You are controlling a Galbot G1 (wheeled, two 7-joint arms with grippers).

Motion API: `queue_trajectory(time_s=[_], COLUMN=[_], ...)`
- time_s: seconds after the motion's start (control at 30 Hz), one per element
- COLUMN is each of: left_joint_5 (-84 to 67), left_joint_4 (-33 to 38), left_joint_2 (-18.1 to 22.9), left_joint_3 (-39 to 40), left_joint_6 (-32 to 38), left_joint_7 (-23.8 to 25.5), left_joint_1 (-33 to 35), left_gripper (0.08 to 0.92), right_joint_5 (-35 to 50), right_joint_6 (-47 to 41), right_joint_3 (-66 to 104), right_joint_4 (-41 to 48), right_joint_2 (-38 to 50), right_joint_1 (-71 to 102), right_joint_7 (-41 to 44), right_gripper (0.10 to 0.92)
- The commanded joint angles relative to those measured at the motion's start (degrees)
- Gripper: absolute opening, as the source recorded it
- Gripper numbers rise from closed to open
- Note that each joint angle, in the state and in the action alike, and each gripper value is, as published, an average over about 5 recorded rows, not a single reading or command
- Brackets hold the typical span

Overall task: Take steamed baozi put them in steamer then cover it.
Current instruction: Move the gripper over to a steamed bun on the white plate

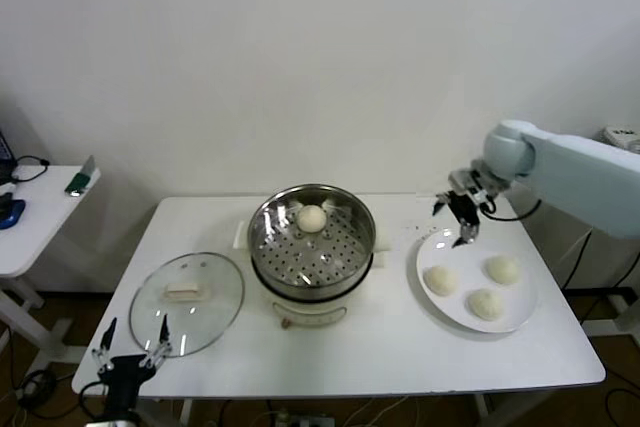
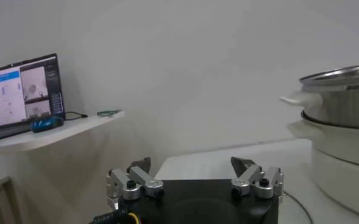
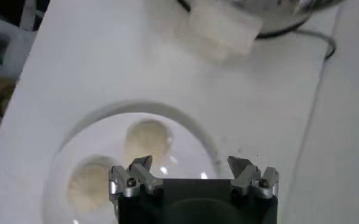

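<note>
While the right gripper (image 1: 461, 215) hangs over the far rim of the white plate (image 1: 440, 309), on the side nearest the steamer, its fingers (image 3: 132, 177) are spread with nothing between them. Three steamed baozi (image 1: 485, 304) lie on that plate, to the right of the steamer (image 1: 311, 239), apart from one another. A fourth bun (image 1: 312, 217) sits on the steamer's perforated floor, toward its far side. The glass cover (image 1: 187, 302) with its white oblong handle lies flat on the white table (image 1: 380, 357) just left of the steamer, near the front edge. The left gripper (image 1: 131, 347) is parked low at the table's front corner, in front of the cover, its fingers (image 2: 129, 182) also spread and holding nothing.
</note>
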State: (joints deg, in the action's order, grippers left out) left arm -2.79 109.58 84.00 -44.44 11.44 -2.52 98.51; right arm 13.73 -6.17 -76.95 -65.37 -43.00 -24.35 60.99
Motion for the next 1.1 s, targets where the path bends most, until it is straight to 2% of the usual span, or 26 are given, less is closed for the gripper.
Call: queue_trajectory(time_s=[0.03, 0.27, 0.9, 1.1], left_joint_5=[-0.4, 0.3, 1.1, 1.1], left_joint_4=[1.9, 2.2, 1.6, 1.5], left_joint_2=[0.1, 0.1, 0.5, 0.5], left_joint_3=[0.0, -0.4, -0.4, -0.4], left_joint_6=[-1.0, -1.1, -0.9, -0.9], left_joint_7=[0.0, 0.0, 0.0, 0.0], left_joint_1=[1.1, 1.4, 2.3, 2.3], left_gripper=[0.823, 0.823, 0.823, 0.823], right_joint_5=[-1.3, -4.7, -3.8, -3.5], right_joint_6=[-5.4, -3.3, -2.9, -2.5], right_joint_3=[6.1, 11.9, 12.7, 12.7], right_joint_4=[4.4, 11.6, 14.5, 14.7], right_joint_2=[1.5, -3.9, -8.5, -8.4], right_joint_1=[11.2, 16.2, 17.1, 16.6], right_joint_7=[-0.2, -0.3, 1.0, 1.4], right_gripper=[0.823, 0.823, 0.823, 0.772])
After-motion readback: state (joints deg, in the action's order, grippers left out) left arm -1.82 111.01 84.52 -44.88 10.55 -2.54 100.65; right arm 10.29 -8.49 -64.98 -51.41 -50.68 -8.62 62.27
